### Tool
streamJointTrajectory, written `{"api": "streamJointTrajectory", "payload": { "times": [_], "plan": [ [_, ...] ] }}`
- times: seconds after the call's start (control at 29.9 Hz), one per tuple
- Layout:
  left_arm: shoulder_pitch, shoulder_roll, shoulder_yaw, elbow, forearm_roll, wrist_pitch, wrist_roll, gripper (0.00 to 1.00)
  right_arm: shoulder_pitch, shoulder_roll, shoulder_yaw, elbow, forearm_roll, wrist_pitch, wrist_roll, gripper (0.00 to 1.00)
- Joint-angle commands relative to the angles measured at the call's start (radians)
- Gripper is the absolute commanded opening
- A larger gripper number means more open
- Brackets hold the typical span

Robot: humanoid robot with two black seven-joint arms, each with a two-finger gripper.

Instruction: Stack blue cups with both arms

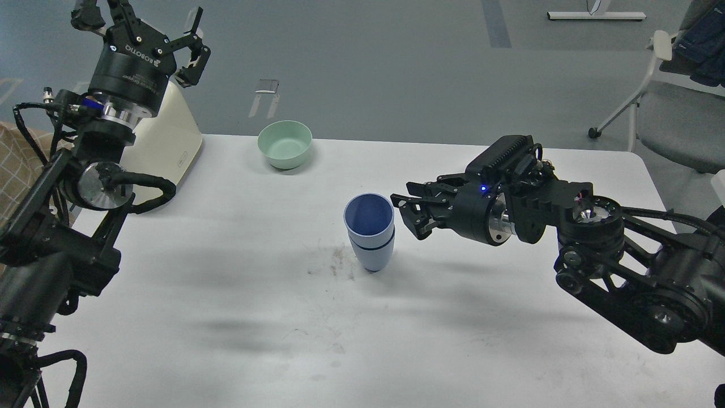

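Blue cups (pixel 369 232) stand nested upright; right jaws spread just beside.

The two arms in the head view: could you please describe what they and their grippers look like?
Both arms are black with silver metal joint rings and loose black cables. The left gripper has jointed black fingers and a round body printed ROBOTIQ in white. The right gripper is also black, with a ribbed block on top and a small blue light below it.
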Motion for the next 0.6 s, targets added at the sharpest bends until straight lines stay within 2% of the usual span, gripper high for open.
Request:
{"api": "streamJointTrajectory", "payload": {
  "times": [0.0, 0.23, 0.43, 0.57],
  "plan": [
    [0.000, 0.006, 0.000, -0.001, 0.000, 0.000, 0.000, 0.97, 0.000, 0.014, 0.186, 0.003, 0.010, 0.000, 0.001, 1.00],
    [0.001, 0.014, 0.002, 0.001, 0.000, -0.003, -0.002, 0.97, -0.008, 0.028, 0.526, -0.010, 0.022, 0.000, 0.007, 1.00],
    [-0.006, 0.024, 0.002, 0.001, -0.011, -0.051, -0.002, 0.97, -0.045, 0.019, 0.798, -0.035, 0.234, 0.000, 0.007, 1.00],
    [-0.025, 0.026, 0.011, 0.016, -0.006, -0.052, 0.034, 0.97, -0.092, 0.017, 0.999, -0.110, 0.360, 0.000, 0.006, 1.00]
  ]
}}
